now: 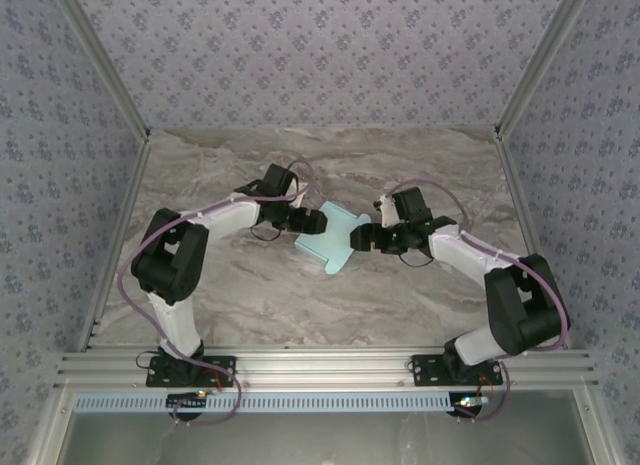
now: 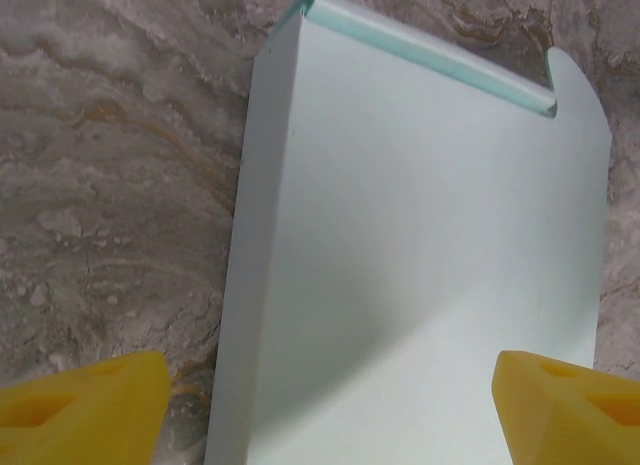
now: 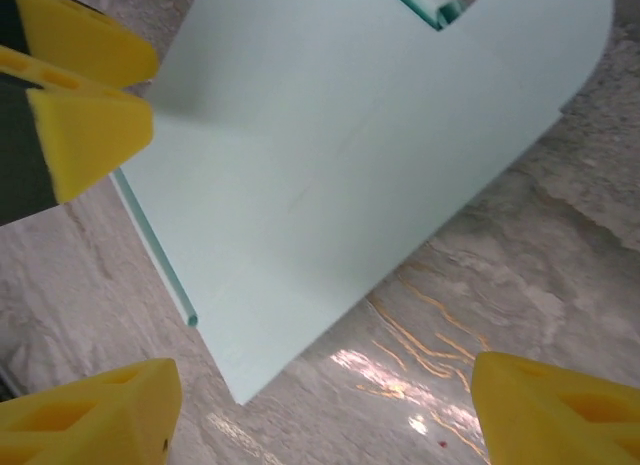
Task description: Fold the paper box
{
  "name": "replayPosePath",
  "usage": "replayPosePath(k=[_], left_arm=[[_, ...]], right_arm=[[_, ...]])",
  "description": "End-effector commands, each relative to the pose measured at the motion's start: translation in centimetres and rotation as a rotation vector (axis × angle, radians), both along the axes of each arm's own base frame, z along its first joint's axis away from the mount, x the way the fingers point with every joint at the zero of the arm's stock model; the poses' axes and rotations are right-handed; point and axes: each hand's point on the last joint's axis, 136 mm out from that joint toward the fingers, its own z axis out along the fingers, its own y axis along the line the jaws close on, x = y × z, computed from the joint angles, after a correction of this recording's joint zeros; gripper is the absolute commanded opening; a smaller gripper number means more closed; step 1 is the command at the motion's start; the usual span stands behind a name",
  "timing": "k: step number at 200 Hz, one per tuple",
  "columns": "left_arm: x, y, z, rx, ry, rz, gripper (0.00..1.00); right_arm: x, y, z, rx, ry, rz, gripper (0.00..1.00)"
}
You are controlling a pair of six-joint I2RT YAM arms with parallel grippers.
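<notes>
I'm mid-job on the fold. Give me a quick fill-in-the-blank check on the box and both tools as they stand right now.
1. The paper box lies on the table ___ the left tool and the right tool.
2. The paper box is made of pale ___ card.
3. Both tools stand ___, gripping nothing.
4. The fingers of both tools are ___ in colour.

Missing words: between; blue; open; yellow
</notes>
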Motion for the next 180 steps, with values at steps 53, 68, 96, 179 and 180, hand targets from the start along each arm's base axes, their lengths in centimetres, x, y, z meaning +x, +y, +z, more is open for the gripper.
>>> replayPosePath(k=[53,68,96,179,180], left_arm=[[1.1,-0.5,-0.2,-0.039,0.058,-0.006,0.7],[1.1,-0.4,-0.4,-0.044,0.063,-0.009,0.65],[1.3,0.1,-1.0,-0.068,0.08,0.014,0.58],[0.6,1.1,-3.1,-0.065,0.138,0.033,0.41],[0.5,1.1,-3.0,-0.065,0.138,0.032,0.4]], right_arm=[[0.1,0.6,-2.4,0.168,0.092,-0.082,0.63],[0.1,0.6,-2.9,0.174,0.094,-0.087,0.57],[0.2,1.0,-3.4,0.201,0.102,-0.084,0.49],[1.8,2.1,-4.4,0.276,0.122,-0.103,0.32],[1.8,2.2,-4.4,0.279,0.122,-0.102,0.32]])
